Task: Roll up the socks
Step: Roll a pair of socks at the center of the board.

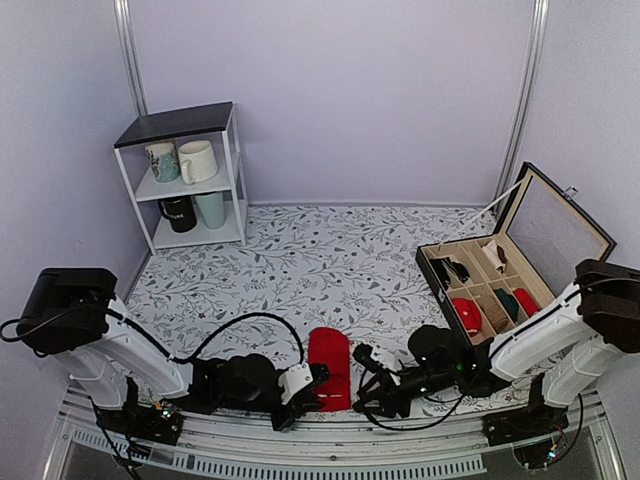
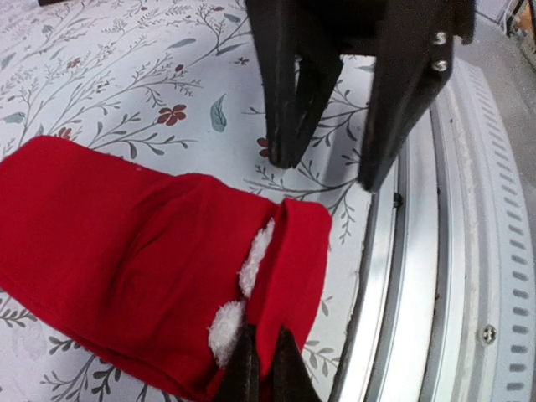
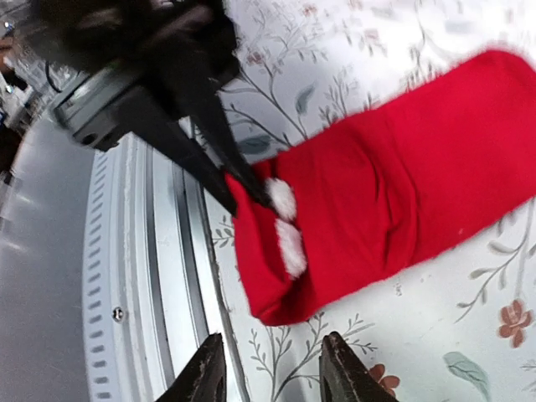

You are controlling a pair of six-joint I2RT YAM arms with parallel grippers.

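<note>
Looks like a robot test room: plain purple walls [image 1: 350,100], metal poles [image 1: 131,60] in the corners, a flowery tabletop [image 1: 330,250], a small white shelf [image 1: 175,124] with mugs [image 1: 197,160], robot arms [image 1: 135,352] bolted to a metal rail [image 1: 330,440].

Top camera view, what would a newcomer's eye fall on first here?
The red socks stand out, lying at the near edge of the table. The left claw pinches their near end while the right claw hangs open beside them. At right, an open box holds more rolls.

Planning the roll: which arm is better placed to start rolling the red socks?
Left: the left gripper is shut on the socks' near end; the right gripper is open, off them.
</note>
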